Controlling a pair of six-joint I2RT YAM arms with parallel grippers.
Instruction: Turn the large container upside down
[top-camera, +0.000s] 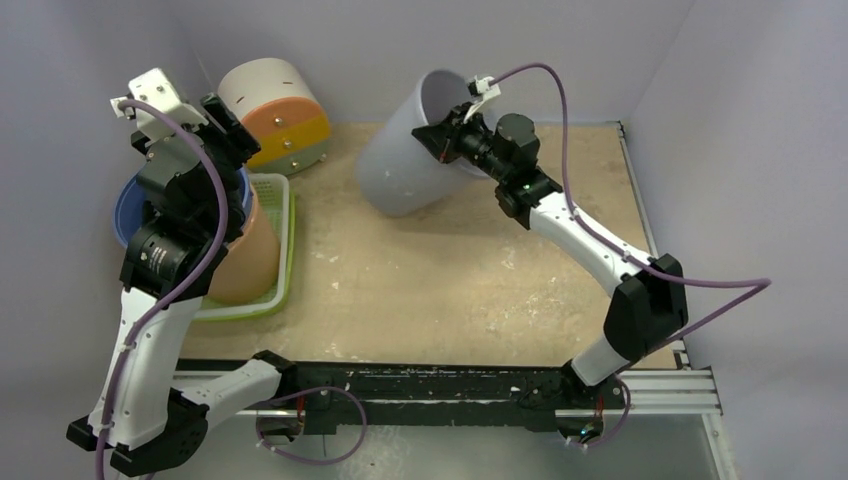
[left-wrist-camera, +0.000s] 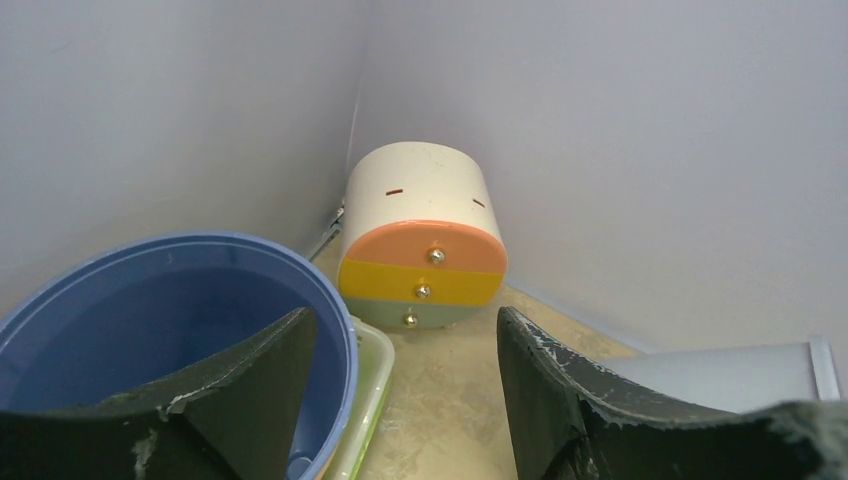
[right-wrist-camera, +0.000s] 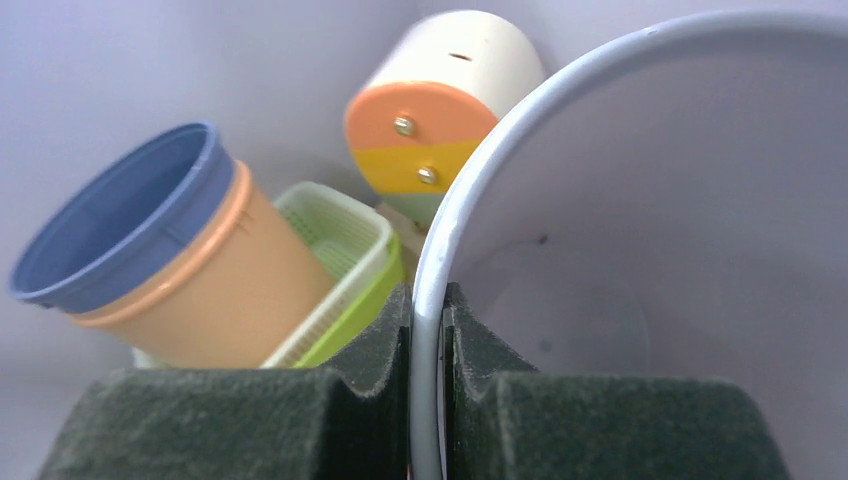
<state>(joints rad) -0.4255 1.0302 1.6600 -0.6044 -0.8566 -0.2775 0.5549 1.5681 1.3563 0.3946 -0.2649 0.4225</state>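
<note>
The large container is a pale grey bucket (top-camera: 400, 160), tilted off the table at the back centre with its open mouth up and to the right. My right gripper (top-camera: 441, 134) is shut on its rim. In the right wrist view the jaws (right-wrist-camera: 428, 320) pinch the rim, one finger inside and one outside, and the bucket's inner wall (right-wrist-camera: 650, 250) fills the right side. My left gripper (top-camera: 225, 120) is open and empty above the left side of the table. In the left wrist view (left-wrist-camera: 405, 390) the bucket's edge (left-wrist-camera: 720, 375) shows at lower right.
A blue container (top-camera: 125, 205) nests in an orange cup (top-camera: 250, 260), leaning in a green basket tray (top-camera: 280, 200) on the left. A round cream drawer unit (top-camera: 275, 110) with orange, yellow and green drawers stands in the back left corner. Grey walls enclose the table.
</note>
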